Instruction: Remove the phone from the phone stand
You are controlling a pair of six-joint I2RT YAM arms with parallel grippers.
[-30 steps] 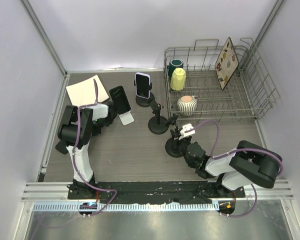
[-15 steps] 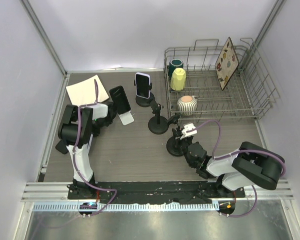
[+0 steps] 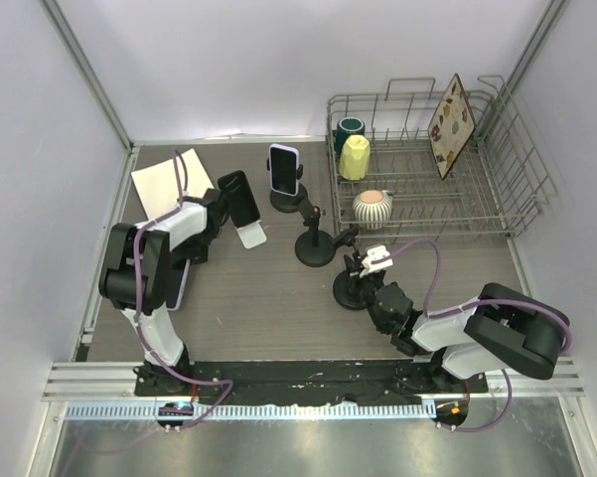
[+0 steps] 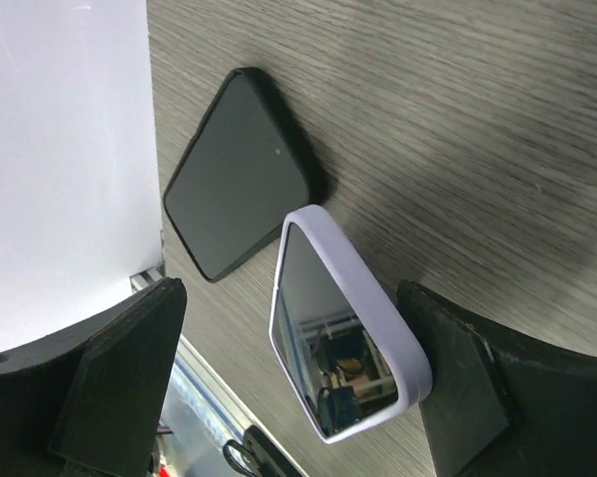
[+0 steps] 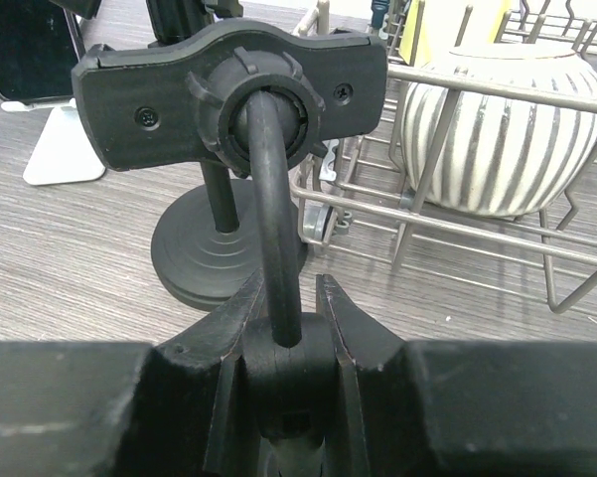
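A phone in a pale lilac case (image 4: 343, 343) stands tilted on edge between the fingers of my open left gripper (image 4: 290, 298), its rim close to the right finger (image 4: 457, 397). From above it shows as a lilac rim at the left gripper (image 3: 219, 202), left of a dark phone on a small white stand (image 3: 250, 236). A black phone (image 4: 240, 174) lies flat beyond it. My right gripper (image 5: 288, 288) is shut on the neck of a black phone stand (image 5: 228, 94), (image 3: 353, 288); no phone shows in its clamp. Another lilac phone (image 3: 284, 169) sits in a black stand (image 3: 290, 202).
A third black stand (image 3: 315, 246) stands between the other two. White paper (image 3: 164, 174) lies at the back left by the table's edge rail. A wire dish rack (image 3: 497, 204) at the back right holds cups, a striped bowl (image 3: 373, 207) and a board.
My left gripper went from shut to wide open and let go of the lilac phone. The left arm's elbow swung left and the phone shifted slightly left. The right arm barely moved.
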